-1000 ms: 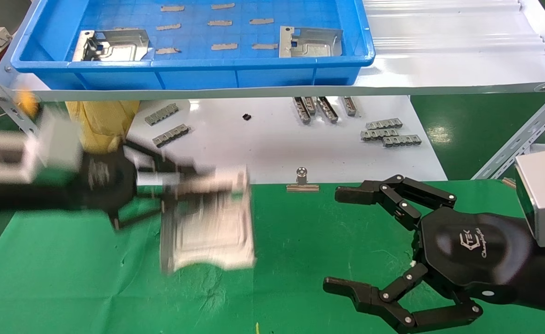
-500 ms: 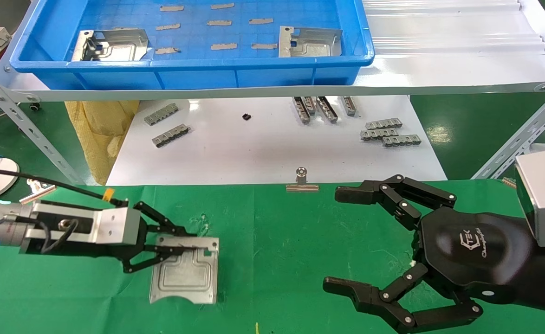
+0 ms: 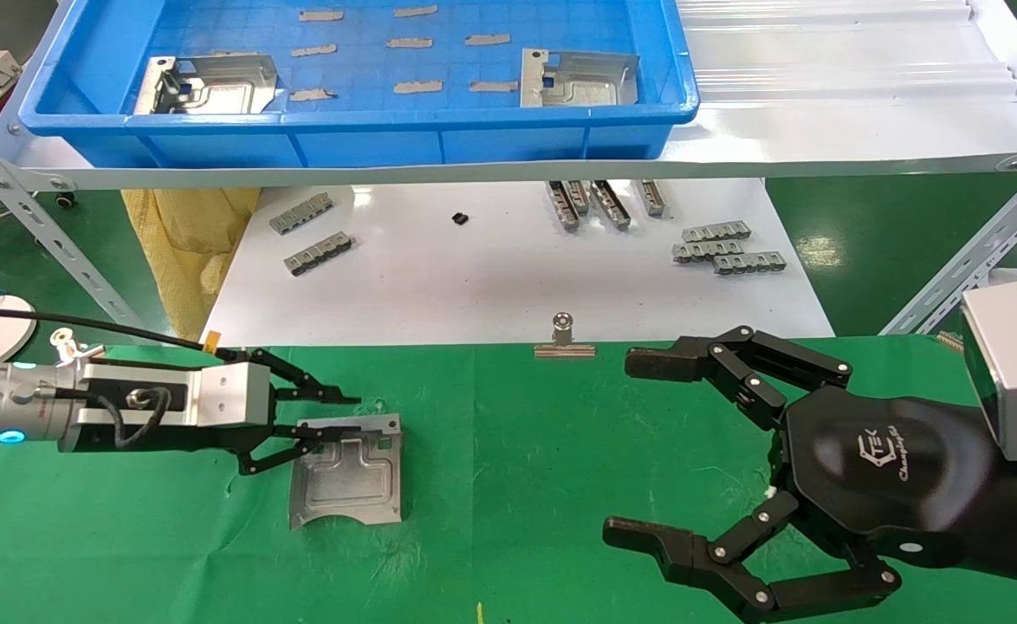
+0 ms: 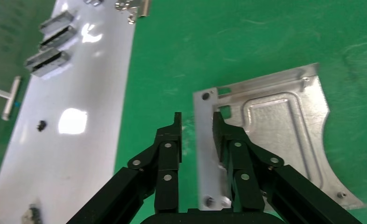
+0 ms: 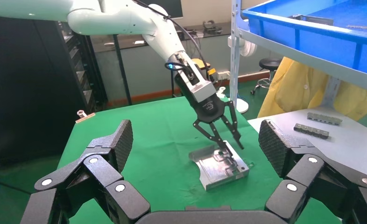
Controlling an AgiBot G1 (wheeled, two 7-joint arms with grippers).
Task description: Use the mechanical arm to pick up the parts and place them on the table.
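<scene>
Your part [image 3: 348, 472] lies flat on the green table [image 3: 517, 433], lower left of centre in the head view.

Your left gripper [image 3: 328, 418] sits at the plate's far edge, fingers [image 4: 222, 130] slightly parted either side of that rim, not clamped on it. Two more parts [image 3: 578, 80] rest in the blue tray [image 3: 370, 143] up top. Your right gripper [image 3: 638, 446] hovers wide open, holding nothing, lower right.

From the head we look forward and down over the green worktop [image 3: 560, 451] and the shelf behind. Our left wrist camera looks close along its own fingers [image 4: 172, 140] onto the plate [image 4: 275, 126]. Our right wrist camera faces across the worktop, sharing that plate.
</scene>
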